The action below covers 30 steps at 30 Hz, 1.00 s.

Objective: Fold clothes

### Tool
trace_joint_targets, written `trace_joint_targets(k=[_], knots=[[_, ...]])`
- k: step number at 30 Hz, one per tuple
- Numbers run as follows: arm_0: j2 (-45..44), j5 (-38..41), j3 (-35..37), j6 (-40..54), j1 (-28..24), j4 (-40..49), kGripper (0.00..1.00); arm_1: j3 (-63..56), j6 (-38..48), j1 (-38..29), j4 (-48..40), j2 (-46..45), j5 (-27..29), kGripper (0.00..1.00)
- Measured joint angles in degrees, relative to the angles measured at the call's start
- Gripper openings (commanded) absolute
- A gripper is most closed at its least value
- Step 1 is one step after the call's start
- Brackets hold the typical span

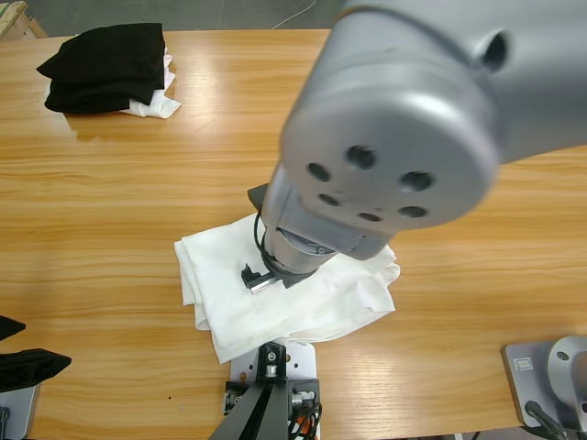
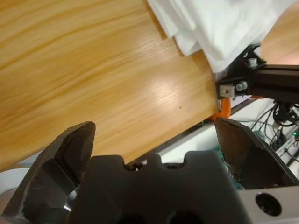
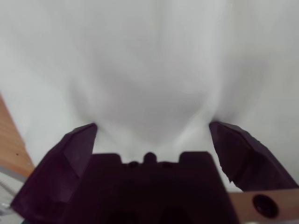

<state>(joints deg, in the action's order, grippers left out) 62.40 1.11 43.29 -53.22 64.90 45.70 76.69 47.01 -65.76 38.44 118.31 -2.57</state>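
Right gripper (image 3: 149,135) is pressing down with jaws spread wide on the white T-shirt (image 1: 275,302), gripping nothing, likely flattening a fold. The thin wrinkled shirt is lying folded at the wooden table's (image 1: 110,211) near edge. Left gripper (image 2: 154,140) is idling wide open and empty over bare wood. Black folded garment (image 1: 105,64) is sitting far off.

Right gripper (image 3: 152,133) and left gripper (image 2: 154,133), both jaws spread.
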Motion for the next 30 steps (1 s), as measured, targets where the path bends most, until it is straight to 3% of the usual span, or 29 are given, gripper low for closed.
trace_joint_targets(k=[9,15,22,30], knots=[[-0.7,0.0,-0.81,0.0,0.0,0.07,1.0,-0.13,0.38,1.88,-3.7,2.36,-0.44,1.0],[-0.7,0.0,-0.81,0.0,0.0,0.07,1.0,-2.77,-4.63,15.16,-6.64,1.36,-0.51,1.0],[-0.7,0.0,-0.81,0.0,0.0,0.07,1.0,-10.63,-10.88,36.5,-10.42,-2.37,0.02,1.0],[-0.52,0.0,-0.81,0.0,-0.01,0.07,1.0,-24.69,-2.9,38.84,-20.59,-9.93,0.66,1.0]])
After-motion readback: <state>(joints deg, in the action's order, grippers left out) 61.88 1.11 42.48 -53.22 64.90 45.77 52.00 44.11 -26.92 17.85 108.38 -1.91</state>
